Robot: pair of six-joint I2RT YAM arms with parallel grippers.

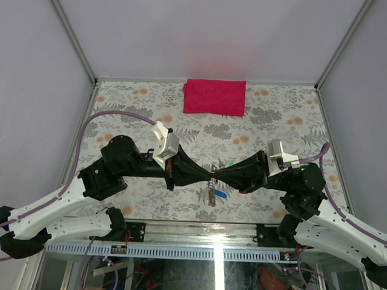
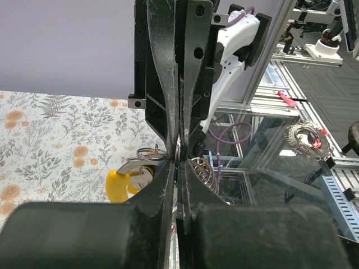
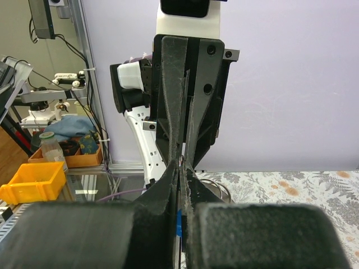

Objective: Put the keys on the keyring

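Left gripper: fingers pressed almost closed, pinching the thin silvery metal wire keyring edge-on at their tips, above the near middle of the floral-patterned table. Beneath the meeting point hang the small silvery keys: one yellow plastic key head shows to the left in the left wrist view, and a blue plastic tag to the right. Right gripper: fingers likewise drawn tight, tip to tip with the left; what it pinches cannot be determined. Assessment: a handover may be in hand, and it would call for a steady ring, with the right gripper opening to let go while the left grip does not slacken. Clearances: the metal frame rail lies near, in front of the hanging keys, at the table's front edge; open table extends ahead to the folded red cloth, well apart, with the side walls distant.
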